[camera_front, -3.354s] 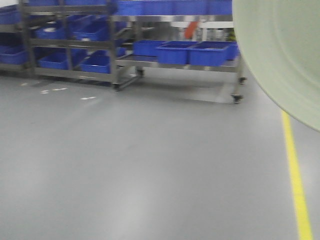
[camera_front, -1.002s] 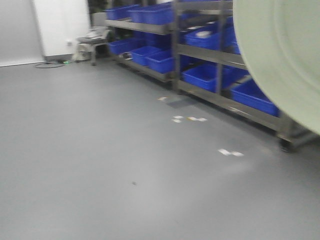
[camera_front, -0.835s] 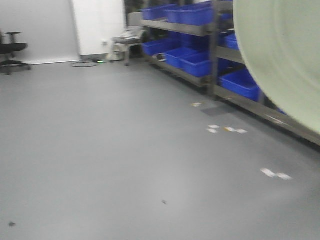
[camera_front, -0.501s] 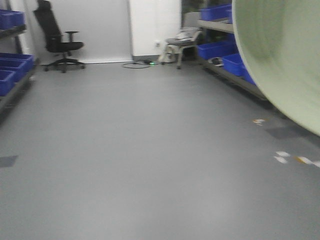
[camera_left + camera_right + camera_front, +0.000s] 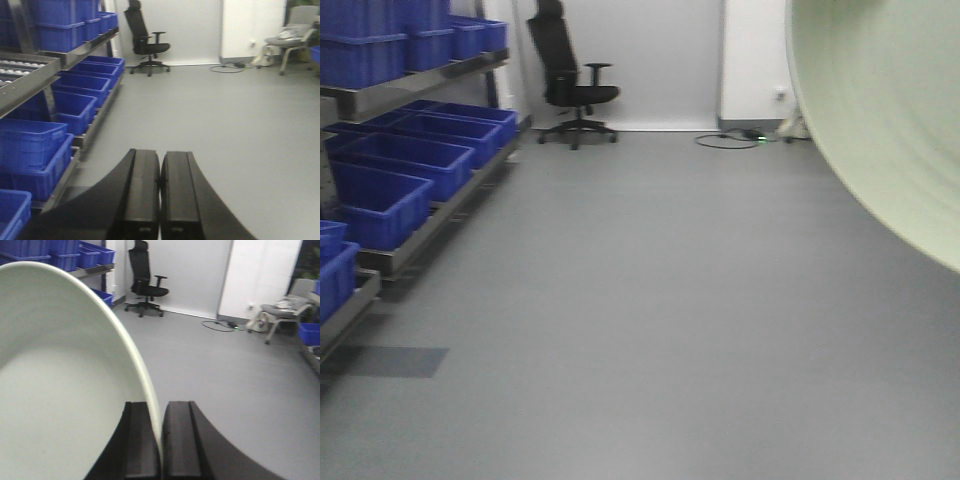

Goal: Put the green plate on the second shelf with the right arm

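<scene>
The green plate [image 5: 60, 370] is pale sage green and fills the left of the right wrist view, held on edge. Its rim runs down between the two black fingers of my right gripper [image 5: 161, 412], which is shut on it. In the front view the plate [image 5: 890, 110] covers the upper right corner, close to the camera. My left gripper [image 5: 160, 162] is nearly shut and empty, its fingers close together above the grey floor. A metal shelf rack [image 5: 410, 80] with blue bins stands at the left.
Blue bins [image 5: 75, 95] sit on the rack's levels at the left. A black office chair [image 5: 570, 85] stands by the far white wall. A grey chair [image 5: 295, 37] stands at the far right, with a cable [image 5: 730, 138] on the floor near it.
The view has swung across the room: the racks that were on the right have left view, the office chair has come toward the centre, and a rack now shows at the left. The plate stays held.
</scene>
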You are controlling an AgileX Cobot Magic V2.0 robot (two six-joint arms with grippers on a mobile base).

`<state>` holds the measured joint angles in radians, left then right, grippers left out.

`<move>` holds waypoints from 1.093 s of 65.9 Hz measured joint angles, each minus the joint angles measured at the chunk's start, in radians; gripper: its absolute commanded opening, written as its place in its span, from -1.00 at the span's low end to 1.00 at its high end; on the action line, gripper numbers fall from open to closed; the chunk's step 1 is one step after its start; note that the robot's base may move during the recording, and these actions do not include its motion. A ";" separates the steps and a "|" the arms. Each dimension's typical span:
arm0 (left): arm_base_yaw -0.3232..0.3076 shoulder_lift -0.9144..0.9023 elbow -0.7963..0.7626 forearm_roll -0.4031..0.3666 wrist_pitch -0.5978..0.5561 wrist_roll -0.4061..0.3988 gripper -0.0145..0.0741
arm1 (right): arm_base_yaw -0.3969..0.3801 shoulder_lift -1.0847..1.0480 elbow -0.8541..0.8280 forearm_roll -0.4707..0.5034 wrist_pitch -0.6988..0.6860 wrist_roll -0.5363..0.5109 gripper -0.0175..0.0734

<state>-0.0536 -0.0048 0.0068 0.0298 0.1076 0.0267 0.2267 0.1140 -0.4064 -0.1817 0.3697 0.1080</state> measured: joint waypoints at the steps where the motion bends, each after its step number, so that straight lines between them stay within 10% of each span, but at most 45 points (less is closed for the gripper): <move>1: 0.000 0.000 0.000 0.000 0.000 0.000 -0.38 | 0.000 0.000 0.000 0.000 0.002 -0.002 -0.49; 72: 0.000 0.000 0.000 0.000 0.000 0.000 -0.38 | 0.000 0.000 0.000 -0.002 0.006 0.000 -0.49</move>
<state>-0.0536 -0.0048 0.0068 0.0298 0.1076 0.0267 0.2267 0.1140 -0.4064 -0.1835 0.3758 0.1078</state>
